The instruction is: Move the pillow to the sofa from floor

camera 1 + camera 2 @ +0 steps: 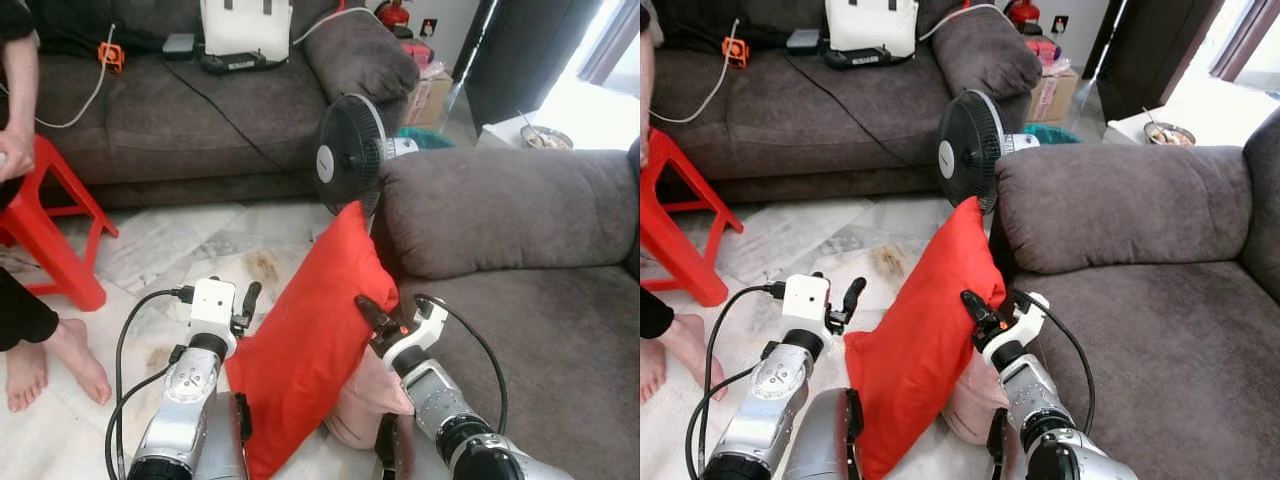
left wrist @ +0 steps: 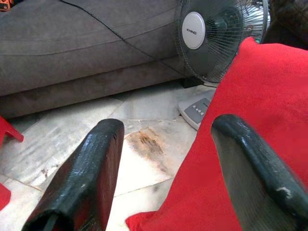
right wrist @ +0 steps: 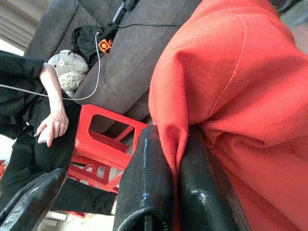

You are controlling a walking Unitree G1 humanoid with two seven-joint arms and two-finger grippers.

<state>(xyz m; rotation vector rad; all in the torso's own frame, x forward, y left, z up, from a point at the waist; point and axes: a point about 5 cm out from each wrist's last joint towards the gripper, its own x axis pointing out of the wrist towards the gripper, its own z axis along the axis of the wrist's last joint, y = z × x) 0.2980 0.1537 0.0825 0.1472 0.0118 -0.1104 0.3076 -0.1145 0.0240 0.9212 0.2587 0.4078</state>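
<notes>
Right gripper [image 1: 366,306] is pinching a fold of the red pillow [image 1: 310,345], fingers [image 3: 163,187] squeezed tight on the fabric. Left gripper [image 1: 247,303] sits just beside the pillow's other face, fingers spread, holding nothing. The pillow stands tilted, its lower corner down by the floor [image 1: 180,245], its top leaning near the sofa [image 1: 500,210] armrest, with the fan [image 1: 350,150] just behind. To do this well, I'd say: lift high enough to clear the armrest, keep that pinch firm, swing toward the sofa seat, away from the fan.

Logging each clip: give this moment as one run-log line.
right tool: shut on red fabric pillow | left tool: open beside pillow | pillow: tilted, against grey sofa
</notes>
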